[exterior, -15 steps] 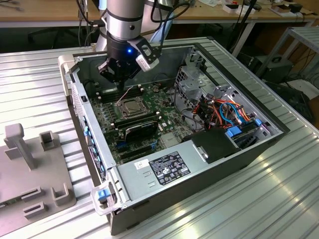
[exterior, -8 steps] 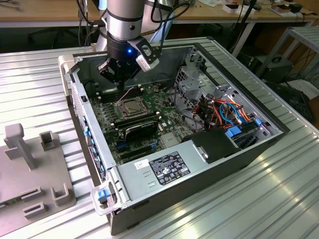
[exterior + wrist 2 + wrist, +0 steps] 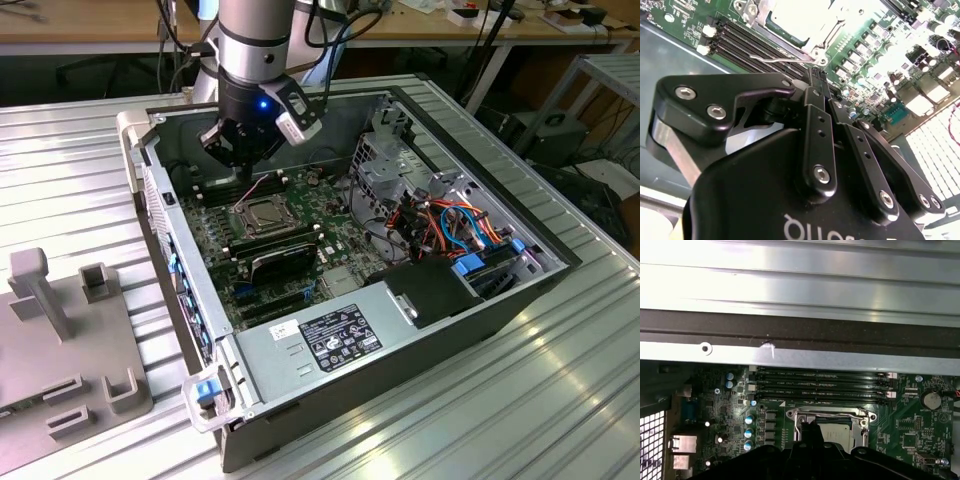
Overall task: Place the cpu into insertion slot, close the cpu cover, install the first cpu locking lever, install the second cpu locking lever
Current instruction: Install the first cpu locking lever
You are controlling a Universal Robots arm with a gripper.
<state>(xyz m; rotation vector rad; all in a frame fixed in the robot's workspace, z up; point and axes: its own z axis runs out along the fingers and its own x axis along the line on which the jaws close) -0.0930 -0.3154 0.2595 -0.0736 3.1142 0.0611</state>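
Observation:
In the exterior view my gripper hangs inside the open computer case, just behind the insertion slot on the green board. The silvery cpu lies in the slot, and the cpu cover lies flat around it as a metal frame. Both black fingers are shut together, with nothing seen between them. The fingertips meet at my gripper, right next to the end of a thin wire locking lever slanting up from the socket's corner. In the first wrist view the gripper hides one side of the socket.
Long black memory slots lie between the socket and the case wall. A power supply and coloured cables sit at the exterior view's right. A grey fixture block stands outside the case on the ribbed metal table.

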